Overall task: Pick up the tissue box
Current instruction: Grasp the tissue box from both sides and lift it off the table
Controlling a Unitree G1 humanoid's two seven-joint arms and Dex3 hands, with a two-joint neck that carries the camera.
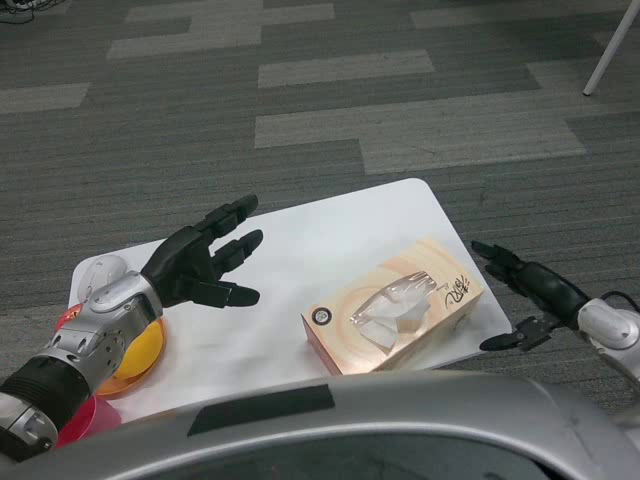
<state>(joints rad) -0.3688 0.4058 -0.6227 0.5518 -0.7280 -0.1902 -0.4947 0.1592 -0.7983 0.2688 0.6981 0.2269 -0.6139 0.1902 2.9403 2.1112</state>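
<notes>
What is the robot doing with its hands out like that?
It is getting ready to pick up the tissue box on the white table. Its left hand and right hand are open, one on each side of the box, and neither touches it yet. The box lies flat on the table.

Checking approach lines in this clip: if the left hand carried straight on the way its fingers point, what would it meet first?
Probably nothing: the left hand points up-right over bare table, passing behind the tissue box; depth is unclear.

tissue box (395,305) | dark script mark, round end logo | neither legible
</notes>
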